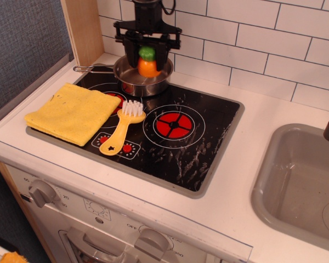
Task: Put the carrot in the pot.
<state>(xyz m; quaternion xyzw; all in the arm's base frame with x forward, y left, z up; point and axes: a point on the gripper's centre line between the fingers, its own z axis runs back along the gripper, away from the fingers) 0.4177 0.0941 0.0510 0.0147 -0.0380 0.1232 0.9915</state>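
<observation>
The carrot is orange with a green cap and hangs upright between the fingers of my gripper. The gripper is shut on it and holds it directly over the pot, with the carrot's lower end about level with the pot's rim. The pot is a shiny steel saucepan on the rear left burner of the black toy stove, its thin handle pointing left.
A folded yellow cloth lies on the stove's left side. A yellow brush with white bristles lies beside it. A grey sink is at the right. A white tiled wall stands behind the pot, a wooden panel to its left.
</observation>
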